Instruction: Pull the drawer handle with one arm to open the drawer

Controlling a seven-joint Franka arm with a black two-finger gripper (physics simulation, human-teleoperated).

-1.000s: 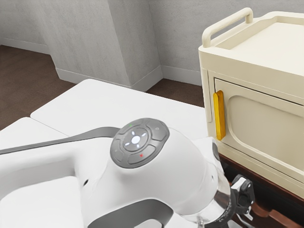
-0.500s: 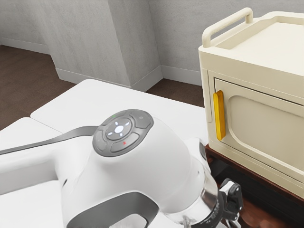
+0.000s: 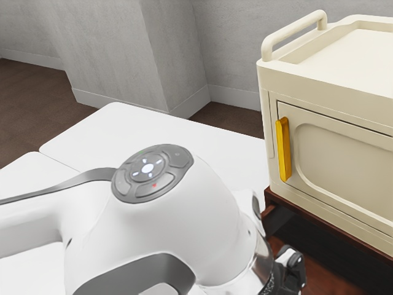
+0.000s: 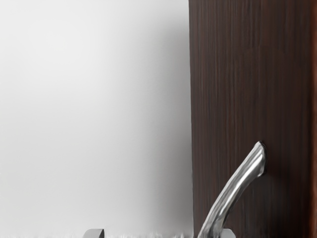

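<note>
The black gripper (image 3: 293,268) is low in the exterior view, beyond the arm's white wrist and beside the dark wooden unit under the cream cabinet. In that unit, a dark cavity and the drawer's reddish-brown inside (image 3: 319,279) show, so the drawer stands partly out. In the wrist view, the drawer front (image 4: 237,74) is dark-grained wood with a curved silver handle (image 4: 237,183). The gripper (image 4: 161,234) is open, its two tips wide apart at the lower edge. The handle runs down beside one tip, away from the other; its lower end is hidden.
The cream cabinet (image 3: 319,86), with a yellow door handle (image 3: 283,149) and a top rail, stands on the wooden unit (image 3: 338,216). White table panels (image 3: 153,129) lie beneath and behind the arm. A grey wall and pillar (image 3: 110,49) rise behind.
My arm and gripper have moved toward the exterior view's left, away from the cabinet. More of the drawer's reddish inside and the dark cavity now shows, so the drawer has come out.
</note>
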